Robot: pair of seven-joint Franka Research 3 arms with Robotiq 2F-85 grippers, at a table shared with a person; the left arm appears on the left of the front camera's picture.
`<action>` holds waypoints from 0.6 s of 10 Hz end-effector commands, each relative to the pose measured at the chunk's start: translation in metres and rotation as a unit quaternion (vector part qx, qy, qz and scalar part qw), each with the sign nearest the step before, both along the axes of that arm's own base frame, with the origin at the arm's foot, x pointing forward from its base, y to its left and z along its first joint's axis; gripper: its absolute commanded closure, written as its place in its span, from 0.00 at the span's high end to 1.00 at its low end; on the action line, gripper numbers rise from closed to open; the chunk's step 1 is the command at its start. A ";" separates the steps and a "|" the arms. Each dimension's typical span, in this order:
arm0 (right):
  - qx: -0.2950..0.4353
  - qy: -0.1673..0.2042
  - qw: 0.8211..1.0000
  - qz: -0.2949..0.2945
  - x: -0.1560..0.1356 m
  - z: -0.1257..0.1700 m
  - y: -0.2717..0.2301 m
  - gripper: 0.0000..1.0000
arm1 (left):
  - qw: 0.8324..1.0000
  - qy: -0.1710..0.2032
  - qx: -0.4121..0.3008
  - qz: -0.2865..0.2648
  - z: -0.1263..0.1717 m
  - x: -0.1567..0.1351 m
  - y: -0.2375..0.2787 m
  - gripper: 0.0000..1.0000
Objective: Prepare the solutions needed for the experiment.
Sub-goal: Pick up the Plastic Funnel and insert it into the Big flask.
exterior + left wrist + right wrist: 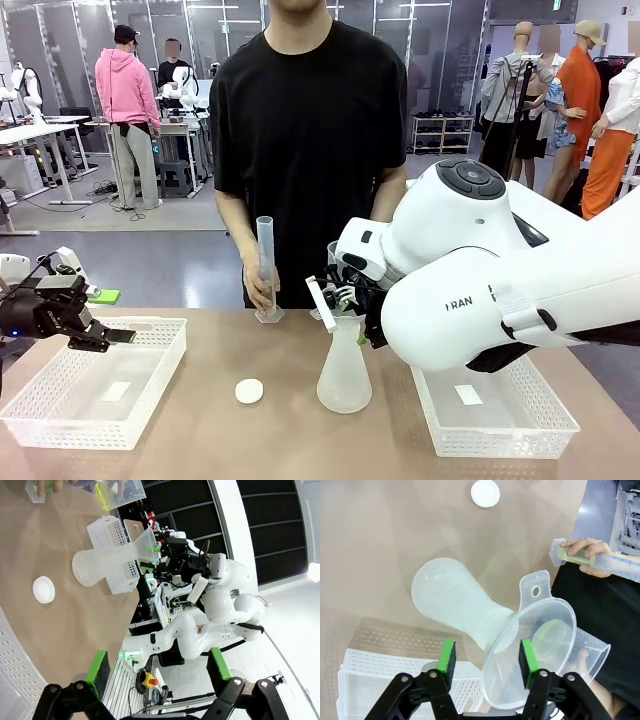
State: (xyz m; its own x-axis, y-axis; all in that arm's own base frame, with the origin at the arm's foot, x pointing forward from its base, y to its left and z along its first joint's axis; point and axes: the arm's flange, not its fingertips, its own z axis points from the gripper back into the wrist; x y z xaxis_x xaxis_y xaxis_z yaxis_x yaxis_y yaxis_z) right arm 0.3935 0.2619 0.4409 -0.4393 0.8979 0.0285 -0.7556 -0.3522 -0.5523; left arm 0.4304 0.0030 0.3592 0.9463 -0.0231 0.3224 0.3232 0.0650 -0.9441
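Hovering over funnel seated in flask: right gripper, fingers spread, nothing clamped, flask neck just past fingertips. Solutions, pale yellow, sit in beaker just beyond funnel. Person's hand holds measuring cylinder farther ahead. Left gripper spread wide, empty, basket below it.

Beaker with solutions, cut by top edge
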 end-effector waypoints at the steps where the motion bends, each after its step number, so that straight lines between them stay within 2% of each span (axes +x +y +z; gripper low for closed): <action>1: -0.005 0.003 1.000 0.007 -0.004 0.004 -0.004 0.89 | 1.000 -0.002 -0.001 0.000 0.002 -0.002 -0.001 1.00; 2: -0.008 0.004 1.000 0.005 -0.005 0.005 -0.004 1.00 | 1.000 -0.002 -0.001 0.000 0.002 -0.002 -0.001 1.00; 3: -0.020 0.011 1.000 -0.004 -0.006 0.007 -0.003 1.00 | 1.000 -0.002 -0.001 0.000 0.002 -0.002 -0.001 1.00; 6: -0.001 0.001 1.000 0.001 -0.001 0.001 0.000 1.00 | 1.000 -0.002 -0.001 0.000 0.002 -0.002 -0.001 1.00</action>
State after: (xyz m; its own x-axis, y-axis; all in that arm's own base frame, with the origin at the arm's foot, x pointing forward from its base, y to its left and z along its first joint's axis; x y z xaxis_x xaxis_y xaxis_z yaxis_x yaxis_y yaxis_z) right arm 0.3907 0.2622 0.4426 -0.4411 0.8972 0.0209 -0.7587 -0.3603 -0.5428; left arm 0.4304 0.0030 0.3592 0.9463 -0.0231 0.3224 0.3232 0.0650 -0.9441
